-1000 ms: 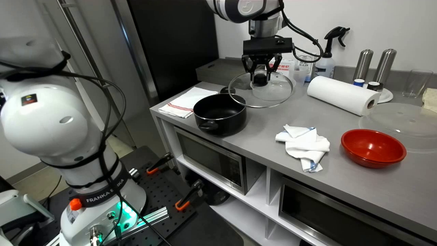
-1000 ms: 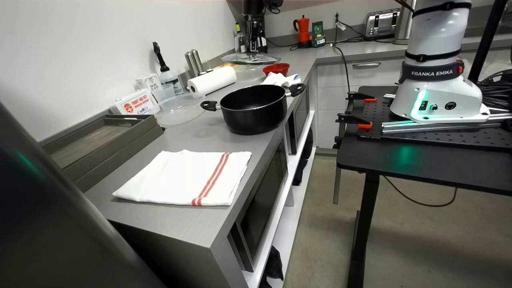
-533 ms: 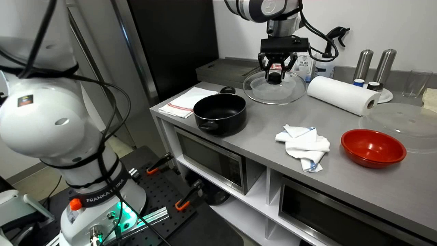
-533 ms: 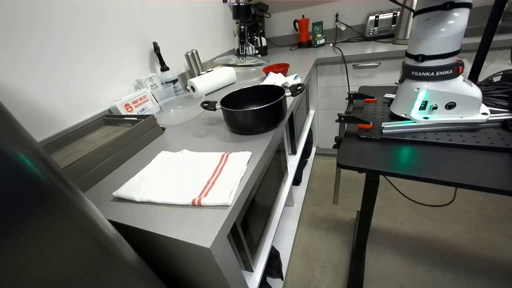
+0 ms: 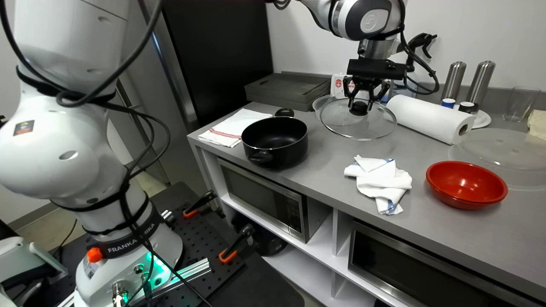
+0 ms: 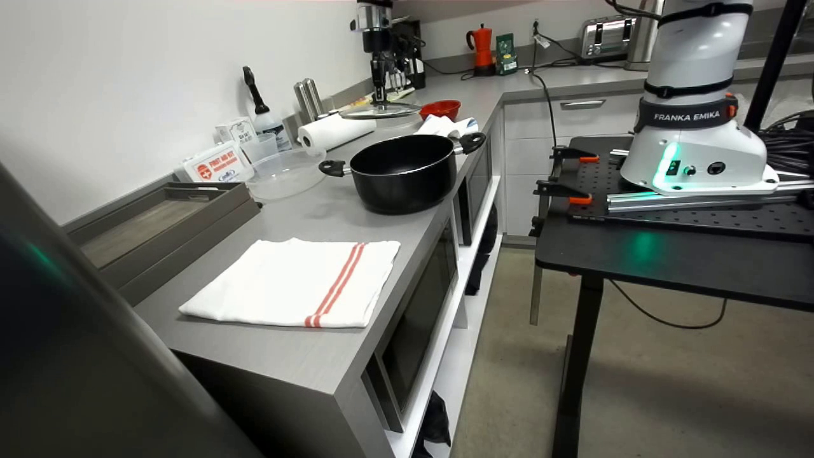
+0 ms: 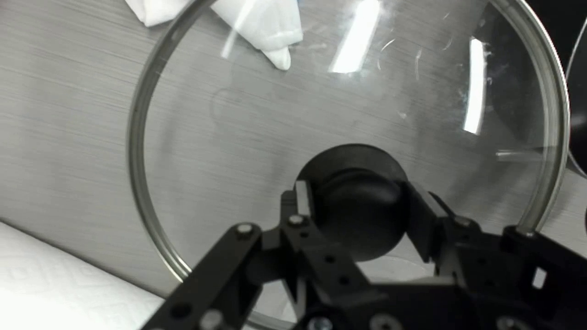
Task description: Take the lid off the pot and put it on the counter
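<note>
Gripper [image 5: 361, 105] pinching dark knob [image 7: 360, 213] of glass lid [image 5: 358, 126]. Lid off black pot [image 5: 285, 154], over grey counter [image 5: 324, 160]; touching or not, unclear.

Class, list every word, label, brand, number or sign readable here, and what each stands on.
"FRANKA EMIKA": robot base
"FIRST AID KIT", beside a white cross on red: kit box
"SEA SALT", probably: white carton
Too small to read: other print on the kit box, spray bottle, green packet, arm sticker and base label.
</note>
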Tool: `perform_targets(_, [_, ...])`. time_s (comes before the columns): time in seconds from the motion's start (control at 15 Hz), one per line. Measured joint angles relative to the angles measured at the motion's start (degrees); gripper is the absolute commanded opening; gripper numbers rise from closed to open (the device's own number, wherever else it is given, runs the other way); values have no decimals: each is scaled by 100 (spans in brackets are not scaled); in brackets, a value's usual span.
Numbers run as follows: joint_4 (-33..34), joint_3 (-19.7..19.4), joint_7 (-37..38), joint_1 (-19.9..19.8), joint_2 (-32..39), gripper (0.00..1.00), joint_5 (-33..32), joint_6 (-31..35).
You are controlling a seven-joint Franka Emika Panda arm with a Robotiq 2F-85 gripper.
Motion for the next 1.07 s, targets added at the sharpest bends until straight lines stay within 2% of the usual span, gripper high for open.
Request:
perform_targets(0.53, [1161,157,630,-62,1177,25,-525,-195])
perform_targets(1.07, [1837,337,803,-64,1755,25,-763,-195])
